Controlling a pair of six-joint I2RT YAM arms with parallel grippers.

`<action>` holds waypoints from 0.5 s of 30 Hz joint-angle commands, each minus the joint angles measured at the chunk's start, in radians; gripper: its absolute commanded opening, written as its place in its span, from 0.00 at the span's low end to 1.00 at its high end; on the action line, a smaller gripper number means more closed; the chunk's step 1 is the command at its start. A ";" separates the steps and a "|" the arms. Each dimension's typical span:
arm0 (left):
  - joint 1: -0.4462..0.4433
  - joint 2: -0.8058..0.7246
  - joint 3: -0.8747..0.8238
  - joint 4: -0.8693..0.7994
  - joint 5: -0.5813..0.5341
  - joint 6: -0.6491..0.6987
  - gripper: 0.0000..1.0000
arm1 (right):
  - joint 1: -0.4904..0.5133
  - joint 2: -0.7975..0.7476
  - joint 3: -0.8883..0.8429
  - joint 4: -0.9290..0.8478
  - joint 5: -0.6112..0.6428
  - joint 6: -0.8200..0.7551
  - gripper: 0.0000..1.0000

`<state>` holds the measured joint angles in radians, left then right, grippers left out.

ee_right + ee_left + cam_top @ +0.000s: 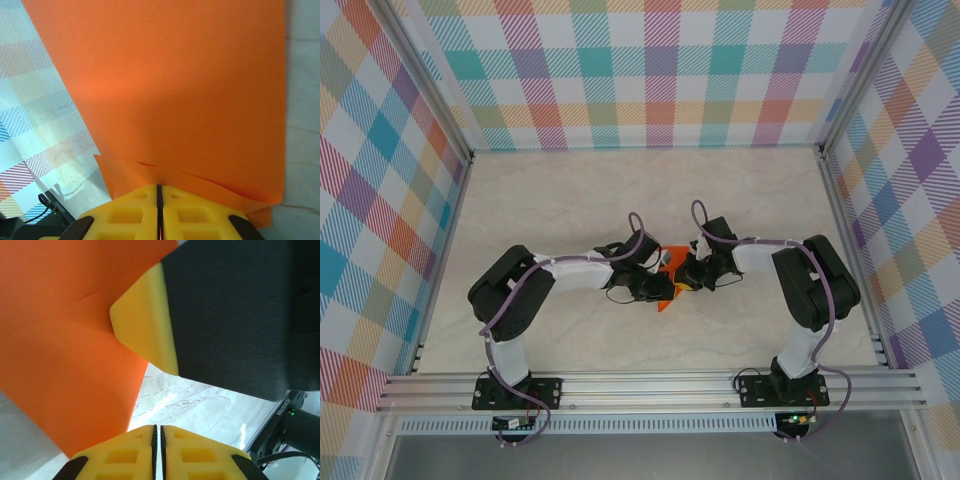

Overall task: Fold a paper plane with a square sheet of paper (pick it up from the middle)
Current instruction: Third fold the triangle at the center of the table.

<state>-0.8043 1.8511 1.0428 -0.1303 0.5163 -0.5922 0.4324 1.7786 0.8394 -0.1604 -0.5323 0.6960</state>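
Checking the table (570, 200) from above: got left arm (520, 290) and right arm (810, 280) both elbowed outward, forearms turned in, wrists meeting near mid-table. Roughly mirrored poses.

Got the orange paper (672, 256) between the two wrists, mostly covered by black hardware in that view. Can't make out its outline or folds there. Picking up a faint crease line across the orange paper (65, 340) from the left wrist, and two layers at its near edge (175, 90) from the right wrist.

Reading the right gripper (159, 192) as clamped on that layered edge, fingers flat together. Reading the left gripper (155, 435) as closed to a hairline slit, with paper running down behind its left finger. Can't tell if any paper is pinched there.

Also seeing the opposite yellow pad (145, 320) over the paper's right edge, just above.
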 commanded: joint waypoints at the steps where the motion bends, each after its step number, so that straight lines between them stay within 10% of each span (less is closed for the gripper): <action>1: -0.011 0.023 0.034 0.013 0.035 -0.016 0.13 | 0.003 0.051 -0.035 -0.027 0.090 0.009 0.09; 15: -0.008 0.029 0.024 -0.135 -0.065 0.069 0.12 | 0.004 0.065 -0.035 -0.033 0.097 -0.004 0.09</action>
<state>-0.8112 1.8912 1.0756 -0.2123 0.4767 -0.5526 0.4324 1.7813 0.8375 -0.1574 -0.5373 0.6956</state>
